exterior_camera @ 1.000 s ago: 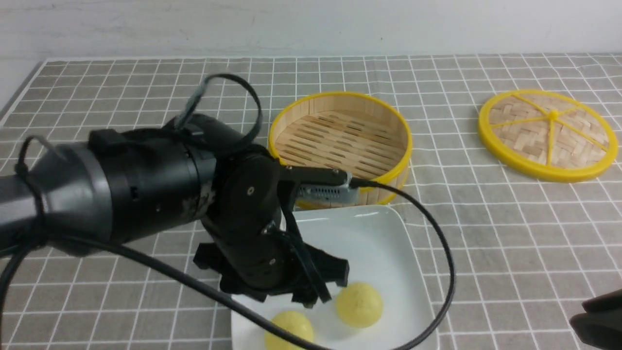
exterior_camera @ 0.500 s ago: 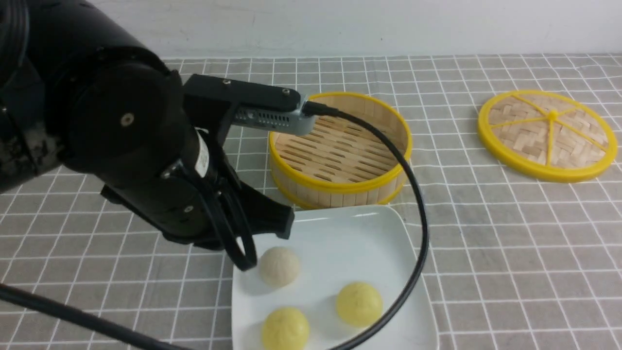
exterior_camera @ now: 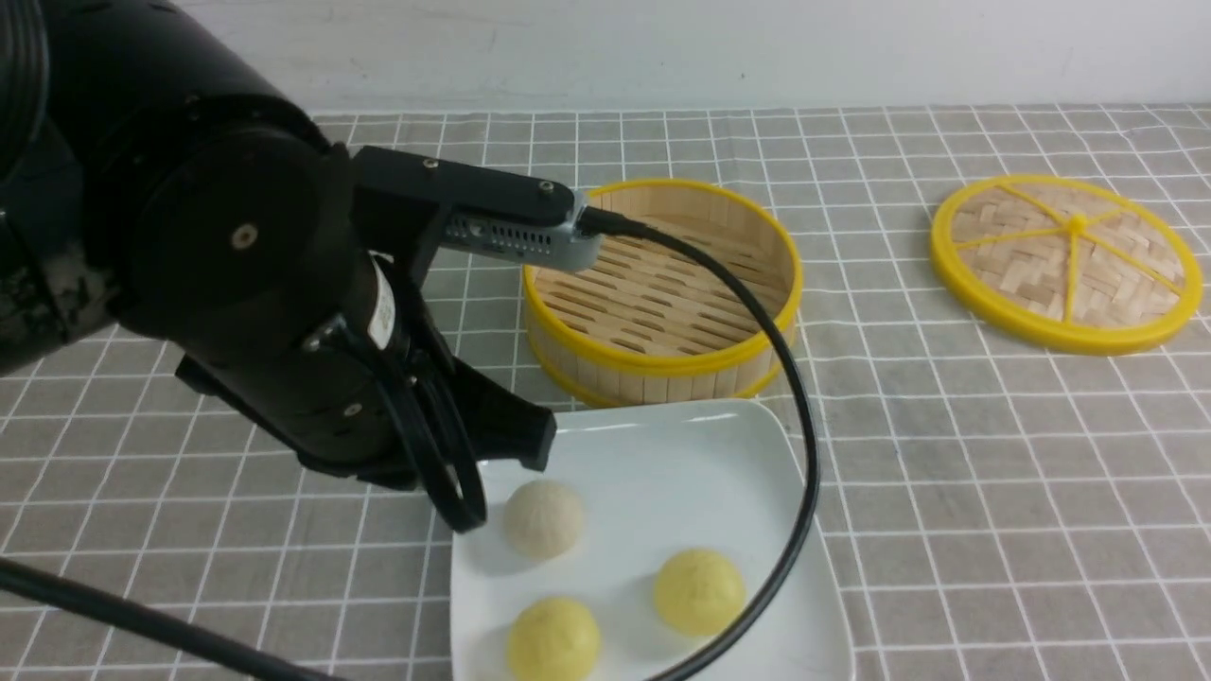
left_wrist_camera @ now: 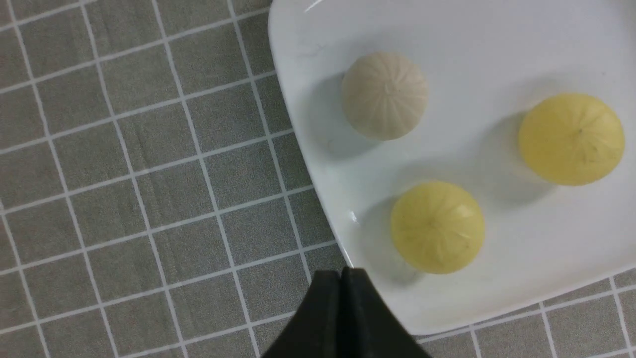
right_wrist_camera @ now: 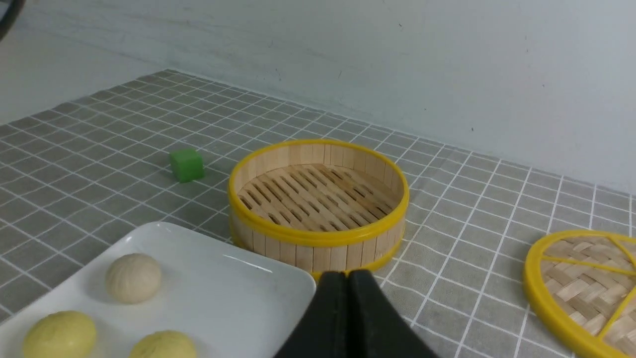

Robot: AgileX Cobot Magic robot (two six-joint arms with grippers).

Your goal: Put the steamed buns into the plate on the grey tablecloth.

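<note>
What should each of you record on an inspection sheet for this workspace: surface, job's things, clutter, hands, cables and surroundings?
Surface: grey tablecloth, white grid lines, slightly wrinkled.
Job's things: three steamed buns, one off-white and two yellow, lying apart on the white plate.
Clutter: empty bamboo steamer behind the plate; its lid flat on the cloth farther right; green cube on the cloth near the steamer.
Hands: left hand shut, empty, by the plate's edge; right hand shut, empty.
Cables: black cable loops from the left wrist camera across the plate's right side.
Surroundings: plain pale wall.
</note>
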